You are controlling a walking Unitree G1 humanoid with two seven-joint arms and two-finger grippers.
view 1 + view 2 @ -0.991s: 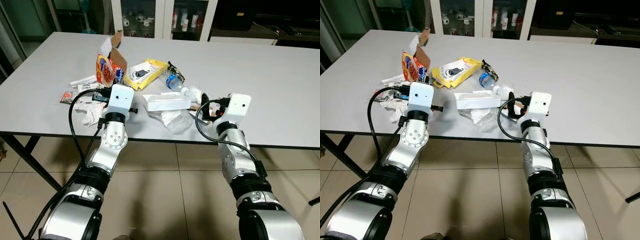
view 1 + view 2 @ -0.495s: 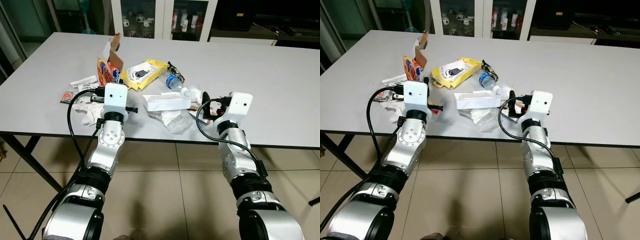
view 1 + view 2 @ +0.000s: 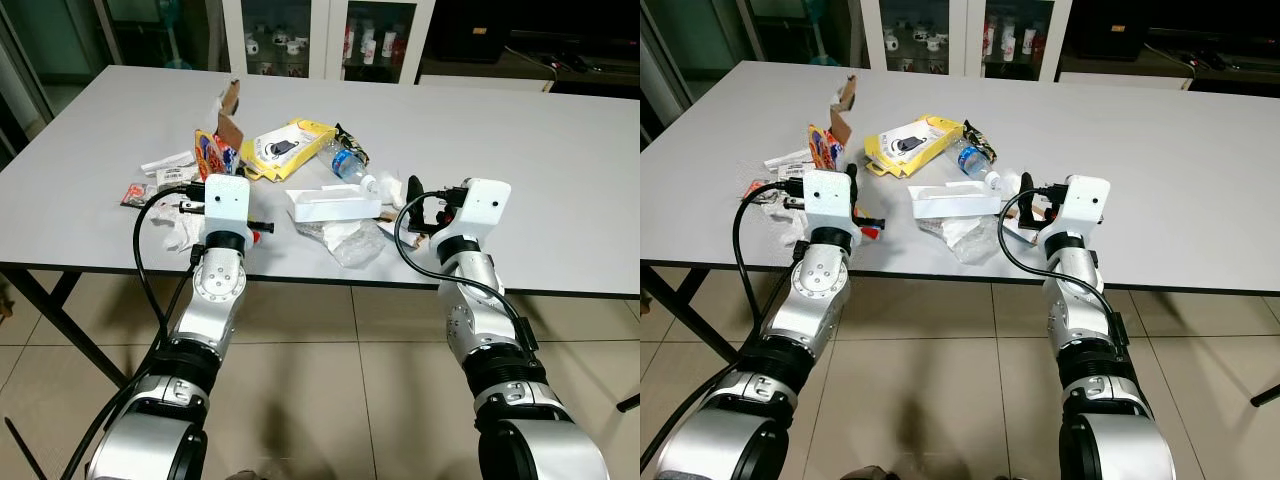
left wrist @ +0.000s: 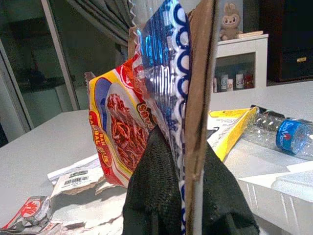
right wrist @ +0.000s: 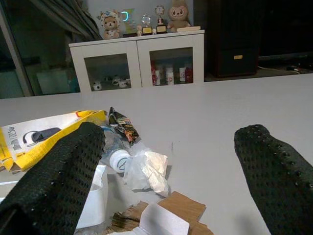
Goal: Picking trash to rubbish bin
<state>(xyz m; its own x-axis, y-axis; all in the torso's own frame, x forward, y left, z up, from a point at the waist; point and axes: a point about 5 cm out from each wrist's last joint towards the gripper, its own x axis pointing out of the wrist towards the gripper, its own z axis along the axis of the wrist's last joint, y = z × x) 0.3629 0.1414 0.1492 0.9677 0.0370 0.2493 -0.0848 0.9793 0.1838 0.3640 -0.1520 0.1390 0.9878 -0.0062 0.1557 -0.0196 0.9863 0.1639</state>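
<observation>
Eye views: your left gripper (image 3: pixel 205 165) pinched glossy snack wrapper (image 3: pixel 207 150) and cardboard flap (image 3: pixel 230 103) above grey table (image 3: pixel 540 170).
Left wrist: fingers clamped both.
Right wrist: your right gripper (image 5: pixel 171 161) gaped wide, empty, over crumpled tissue (image 5: pixel 145 169).

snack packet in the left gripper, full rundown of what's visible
The snack packet is a crinkly foil wrapper, red and yellow with a picture of reddish strips, its shiny blue-and-white side turned toward a piece of brown cardboard. Both stand upright, pinched together between the left gripper's black fingers, near the table's front left among the other litter. Whether its lower edge touches the table cannot be seen.
</observation>
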